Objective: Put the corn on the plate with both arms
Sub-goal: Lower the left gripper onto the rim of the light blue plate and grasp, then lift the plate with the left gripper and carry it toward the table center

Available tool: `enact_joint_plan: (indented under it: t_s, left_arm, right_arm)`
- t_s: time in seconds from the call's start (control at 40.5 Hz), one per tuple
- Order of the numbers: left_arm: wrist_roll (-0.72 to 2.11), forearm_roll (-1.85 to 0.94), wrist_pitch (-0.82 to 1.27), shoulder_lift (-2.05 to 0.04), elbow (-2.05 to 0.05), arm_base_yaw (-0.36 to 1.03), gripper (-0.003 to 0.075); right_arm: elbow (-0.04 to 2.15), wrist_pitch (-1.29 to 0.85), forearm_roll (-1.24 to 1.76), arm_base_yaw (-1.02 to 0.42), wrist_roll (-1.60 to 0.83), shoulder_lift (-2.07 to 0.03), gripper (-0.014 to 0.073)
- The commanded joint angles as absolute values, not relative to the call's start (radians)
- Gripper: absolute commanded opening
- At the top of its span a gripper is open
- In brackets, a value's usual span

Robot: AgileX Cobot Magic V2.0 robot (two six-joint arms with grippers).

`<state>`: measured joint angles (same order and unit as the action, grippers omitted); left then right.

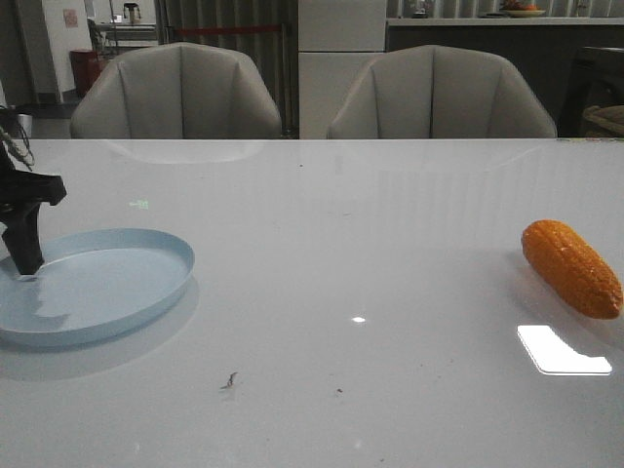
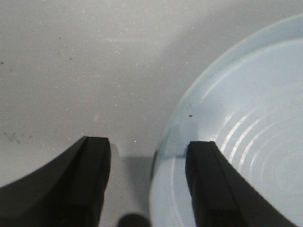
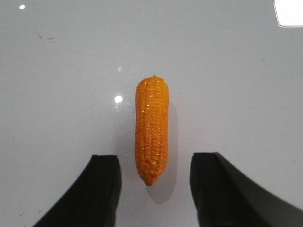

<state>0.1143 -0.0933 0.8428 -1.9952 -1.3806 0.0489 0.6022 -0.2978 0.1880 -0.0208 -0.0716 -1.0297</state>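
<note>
The orange corn [image 1: 572,267] lies flat on the white table at the right side. In the right wrist view the corn [image 3: 151,128] points its tapered end toward my right gripper [image 3: 154,163], which hangs open above it with one finger on each side of that end. The right arm does not show in the front view. The pale blue plate [image 1: 146,283] sits at the left. My left gripper [image 2: 149,146] is open and straddles the plate's [image 2: 265,71] rim: one finger stands over the plate's inside, the other over the table. Its finger [image 1: 23,244] reaches down to the plate's left part.
Two grey chairs [image 1: 175,93] [image 1: 441,93] stand behind the table's far edge. A bright light reflection [image 1: 564,351] lies on the tabletop just in front of the corn. Small dark specks [image 1: 230,380] mark the table near the front.
</note>
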Motion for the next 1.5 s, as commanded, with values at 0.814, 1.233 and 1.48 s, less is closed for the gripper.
enact_joint_plan:
  t_s: [0.814,1.233,1.48]
  left_arm:
    - [0.106,-0.331,0.951,-1.958,-1.612,0.048,0.0094]
    - [0.139,-0.67,0.932,-1.958,-1.653,0.151,0.0094]
    - [0.139,-0.644,0.888,-1.998,-1.653,0.295,0.0094]
  right_arm:
    - [0.639,-0.226,0.195,-0.016,-0.072,-1.022,0.0454]
    - [0.639,-0.228,0.195,-0.016,-0.072,-1.022,0.0454]
    - [0.639,-0.228,0.195,-0.016,-0.072,-1.022,0.0454]
